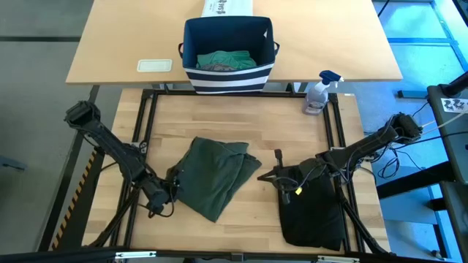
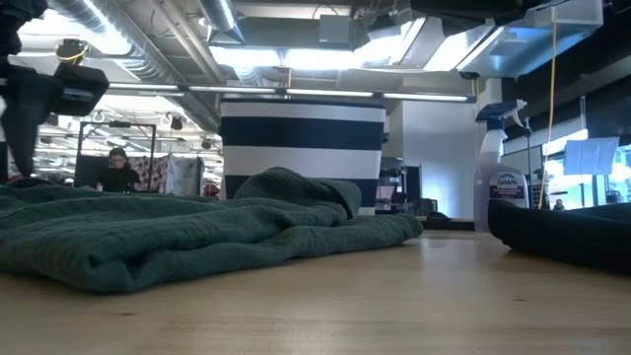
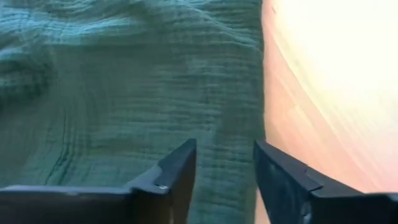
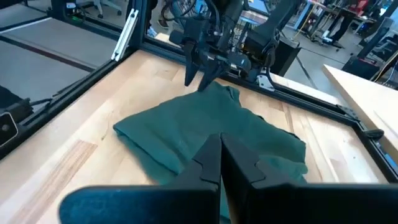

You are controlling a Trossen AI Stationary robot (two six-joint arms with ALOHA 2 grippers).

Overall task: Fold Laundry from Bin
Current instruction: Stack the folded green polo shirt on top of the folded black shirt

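A dark green garment point(image 1: 216, 175) lies crumpled flat on the middle of the wooden table point(image 1: 241, 124); it also shows in the low view point(image 2: 197, 232). My left gripper point(image 3: 225, 158) stands open at its left edge, one finger over the cloth and one by the edge point(image 3: 261, 124). My right gripper point(image 4: 221, 149) is shut and hangs in the air over the far left corner of a black garment point(image 1: 311, 212), pointing toward the green one. The bin point(image 1: 228, 55) stands on the far table with teal-green laundry point(image 1: 227, 61) in it. My left gripper comes slanting down from the table's left at the green garment's left edge point(image 4: 211, 87), fingers point(image 3: 180, 168) apart. I cannot tell whether the fingertips touch the cloth; it lies on the table and nothing is pinched.
A spray bottle point(image 1: 319, 93) stands at the table's far right corner. A white printed box point(image 1: 227, 7) sits behind the bin and a flat white tray point(image 1: 154, 66) to its left. Black frame rails point(image 1: 150, 109) border the table. Bare wood lies between the green garment and the bin.
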